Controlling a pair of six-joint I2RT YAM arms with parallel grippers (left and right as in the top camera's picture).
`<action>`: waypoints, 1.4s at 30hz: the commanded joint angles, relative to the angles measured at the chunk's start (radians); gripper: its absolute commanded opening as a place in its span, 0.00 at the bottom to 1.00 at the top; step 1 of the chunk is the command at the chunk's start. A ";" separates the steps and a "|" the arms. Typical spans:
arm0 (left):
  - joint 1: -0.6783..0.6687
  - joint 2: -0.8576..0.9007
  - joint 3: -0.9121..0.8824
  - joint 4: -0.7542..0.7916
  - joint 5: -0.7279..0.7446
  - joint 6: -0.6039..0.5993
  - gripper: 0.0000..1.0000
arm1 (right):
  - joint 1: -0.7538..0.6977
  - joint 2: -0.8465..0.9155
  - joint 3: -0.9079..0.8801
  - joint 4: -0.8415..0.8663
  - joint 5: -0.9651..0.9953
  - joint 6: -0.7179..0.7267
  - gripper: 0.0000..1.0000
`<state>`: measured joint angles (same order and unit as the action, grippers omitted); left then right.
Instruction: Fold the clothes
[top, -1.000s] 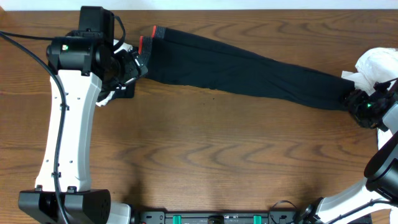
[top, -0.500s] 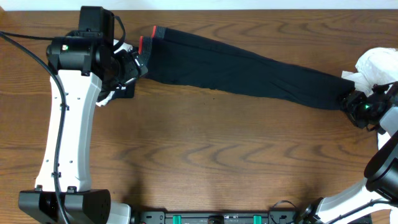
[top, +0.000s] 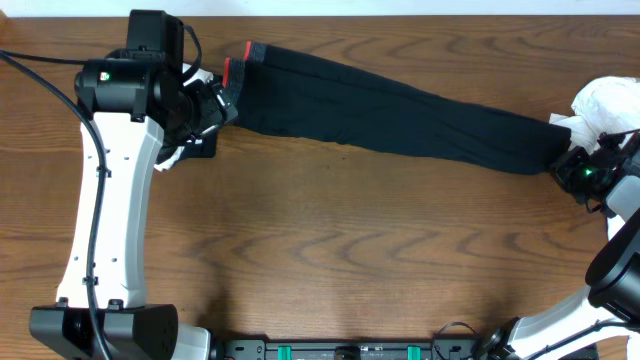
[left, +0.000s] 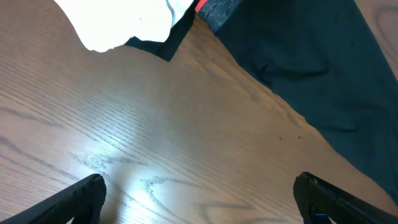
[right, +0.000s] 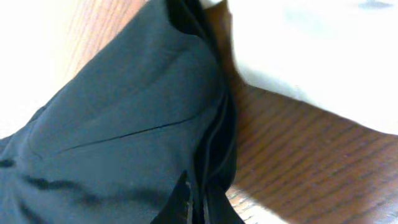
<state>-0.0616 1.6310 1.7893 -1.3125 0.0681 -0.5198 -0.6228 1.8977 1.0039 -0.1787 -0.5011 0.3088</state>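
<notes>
Black trousers (top: 390, 110) lie stretched across the wooden table from upper left to right, with a grey and red waistband (top: 240, 62) at the left end. My left gripper (top: 214, 106) hovers by that waistband. In the left wrist view it (left: 199, 194) stands wide open over bare wood, the black cloth (left: 311, 62) ahead of it. My right gripper (top: 577, 170) sits at the trousers' right end. The right wrist view shows it (right: 198, 205) shut on the folded edge of the black cloth (right: 124, 143).
A white garment (top: 608, 105) is bunched at the right edge, just behind the right gripper, also seen as white cloth (right: 311, 50) in the right wrist view. Another white piece (left: 124, 22) lies under the left arm beside the waistband. The table's front half is bare wood (top: 350, 250).
The right gripper has closed on the right end of the trousers and shifted slightly left. The left arm and gripper have not moved.
</notes>
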 joint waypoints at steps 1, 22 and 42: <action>0.002 0.001 0.012 -0.004 -0.008 0.002 0.98 | -0.031 -0.001 0.037 -0.001 -0.089 -0.049 0.01; 0.002 0.001 0.012 -0.004 -0.008 0.002 0.98 | -0.152 -0.151 0.212 -0.262 -0.128 -0.228 0.01; 0.002 0.001 0.012 -0.004 -0.008 0.002 0.98 | 0.443 -0.187 0.357 -0.389 0.053 -0.319 0.01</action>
<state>-0.0616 1.6310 1.7893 -1.3121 0.0681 -0.5198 -0.2737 1.7294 1.3453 -0.5674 -0.5350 0.0124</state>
